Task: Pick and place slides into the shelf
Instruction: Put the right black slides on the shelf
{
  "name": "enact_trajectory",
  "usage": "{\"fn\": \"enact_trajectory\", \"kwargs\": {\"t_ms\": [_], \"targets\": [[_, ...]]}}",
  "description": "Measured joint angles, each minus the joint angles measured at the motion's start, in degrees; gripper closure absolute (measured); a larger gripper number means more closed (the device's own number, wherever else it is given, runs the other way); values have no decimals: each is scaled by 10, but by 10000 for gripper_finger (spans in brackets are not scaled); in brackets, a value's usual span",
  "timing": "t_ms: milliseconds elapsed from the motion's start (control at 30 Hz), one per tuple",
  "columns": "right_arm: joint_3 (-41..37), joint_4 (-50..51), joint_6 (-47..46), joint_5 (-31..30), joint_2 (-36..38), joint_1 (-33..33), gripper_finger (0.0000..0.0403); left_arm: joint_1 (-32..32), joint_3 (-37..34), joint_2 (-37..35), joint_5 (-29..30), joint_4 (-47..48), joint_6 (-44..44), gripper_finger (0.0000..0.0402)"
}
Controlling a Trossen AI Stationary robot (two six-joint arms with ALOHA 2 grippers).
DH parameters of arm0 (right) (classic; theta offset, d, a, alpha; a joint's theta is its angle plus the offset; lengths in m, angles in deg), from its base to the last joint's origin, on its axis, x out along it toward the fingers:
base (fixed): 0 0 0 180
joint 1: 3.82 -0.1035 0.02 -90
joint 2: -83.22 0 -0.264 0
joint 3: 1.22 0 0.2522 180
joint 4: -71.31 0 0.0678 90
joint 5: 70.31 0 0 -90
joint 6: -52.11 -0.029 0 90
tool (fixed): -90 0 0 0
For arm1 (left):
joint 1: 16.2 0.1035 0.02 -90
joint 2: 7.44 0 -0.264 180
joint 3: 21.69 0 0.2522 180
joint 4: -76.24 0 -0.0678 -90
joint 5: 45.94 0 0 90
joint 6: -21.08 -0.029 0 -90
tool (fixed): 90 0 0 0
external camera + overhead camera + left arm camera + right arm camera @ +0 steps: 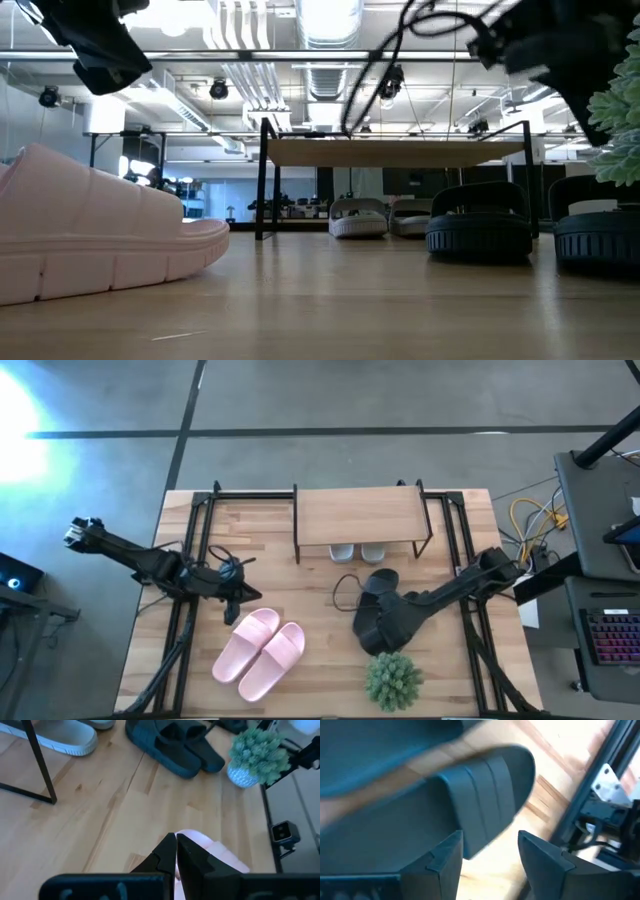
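R gripper [487, 852] open over black slides [378, 610]; L gripper [176, 851] closed nr pink pair [260, 652].

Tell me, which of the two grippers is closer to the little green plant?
The right. The right gripper hangs over the black slides, just beside the plant. The left gripper is shut, across the table past the pink slides.

Two dark, slender jointed arms with black looping cables; left tool [176, 851] with angular, matte black fingers.
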Motion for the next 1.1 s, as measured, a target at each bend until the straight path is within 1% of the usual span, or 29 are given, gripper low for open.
{"fn": "enact_trajectory", "kwargs": {"t_ms": [133, 300, 367, 433, 600, 767, 867, 967, 1100], "targets": [[-20, -1, 8, 37, 0, 2, 218, 0, 0, -12, 1, 0, 1, 402], [1, -31, 4, 40, 0, 2, 218, 0, 0, -16, 8, -1, 19, 402], [4, -47, 8, 35, 0, 2, 218, 0, 0, -16, 14, 0, 28, 402], [0, -61, 13, 14, -1, 2, 218, 0, 0, -15, 16, -4, 30, 402], [-16, -56, 50, 9, -24, 6, 218, 1, 6, -10, 21, -13, 30, 402], [-17, -50, 72, 4, -48, 6, 218, 1, 8, -7, 30, -22, 28, 402], [-17, -32, 72, -16, -59, 6, 218, 1, 6, -5, 31, -30, 29, 402], [-18, -16, 78, -21, -68, 6, 218, 1, 6, -5, 31, -30, 29, 402], [-25, -23, 79, -29, -67, 6, 222, 1, 7, -3, 31, -30, 29, 402]]}}
